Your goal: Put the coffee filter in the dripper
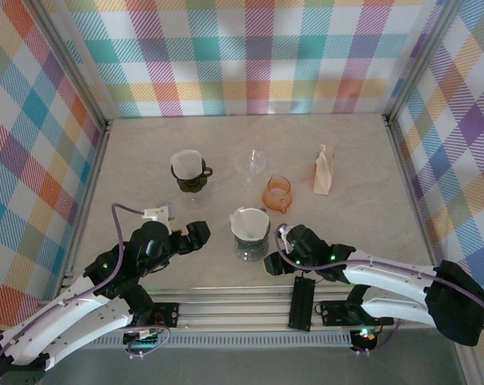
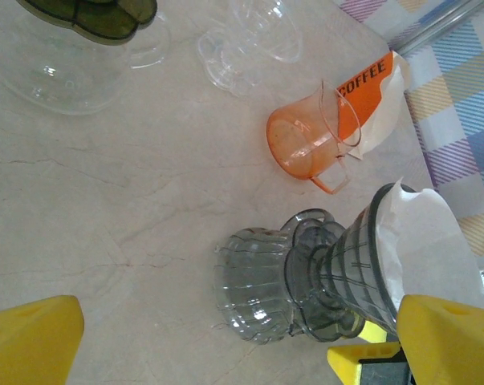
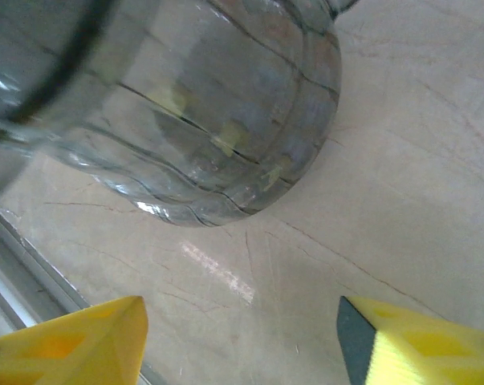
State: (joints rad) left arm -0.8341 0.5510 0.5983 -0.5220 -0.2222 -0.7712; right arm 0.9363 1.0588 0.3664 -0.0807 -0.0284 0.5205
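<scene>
A stone-patterned tabletop point(image 2: 105, 208), smooth with faint veins and a soft sheen, is seen. At lower centre of the left wrist view, a ribbed, glossy clear carafe point(image 2: 254, 285) is topped by a smoke-grey transparent dripper point(image 2: 346, 257), which is lined with a matt white paper filter point(image 2: 434, 241). At upper right, a glossy translucent orange plastic cup point(image 2: 302, 140) is shown beside a printed paper packet point(image 2: 378, 88).

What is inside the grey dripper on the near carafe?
A white paper filter lines the grey dripper, its edge standing above the rim. The filter's lower tip is covered by the smoky dripper wall, so how deep it sits cannot be told.
</scene>
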